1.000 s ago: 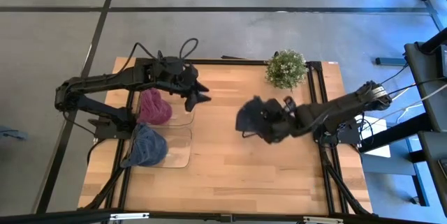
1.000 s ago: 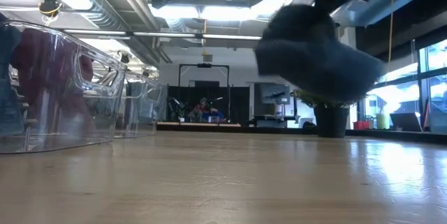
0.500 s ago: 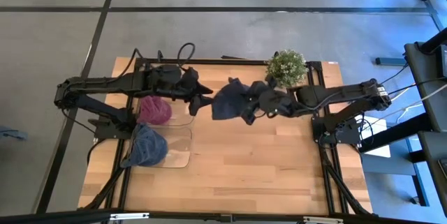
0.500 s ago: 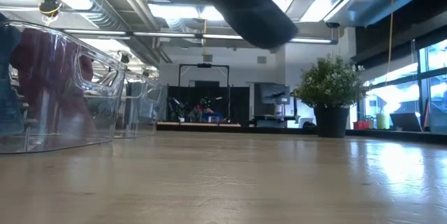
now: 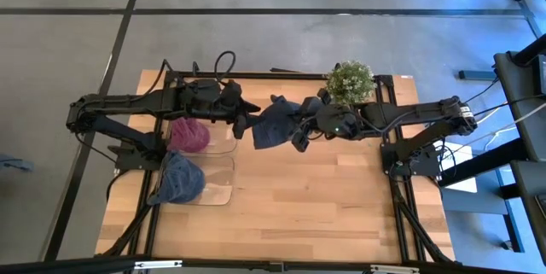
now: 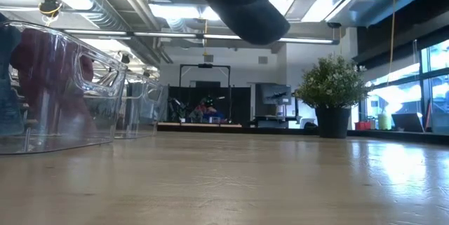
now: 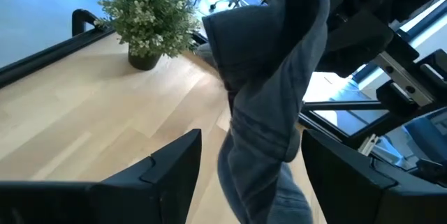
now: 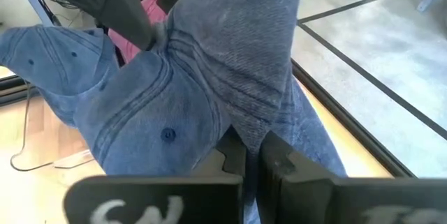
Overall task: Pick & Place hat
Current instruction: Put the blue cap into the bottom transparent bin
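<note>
Here, the dark blue denim hat [image 5: 275, 124] hangs in the air above the wooden table [image 5: 341, 206], a soft cap with stitched panel seams and a button on its crown, crumpled where it is pinched. The right gripper [image 5: 304, 129] holds it, fingers closed on the cloth, just at 9 o'clock of the small bushy potted plant [image 5: 350, 84]. The left gripper [image 5: 245, 124] sits at the hat's 9 o'clock edge, its two fingers spread wide with the fabric hanging between them.

Three hats show in all. At the table's 9 o'clock side stand clear plastic bins [image 5: 205, 165]; a pink hat [image 5: 188, 132] and a lighter blue hat [image 5: 178, 178] lie there, the pink toward 12 o'clock of the blue.
</note>
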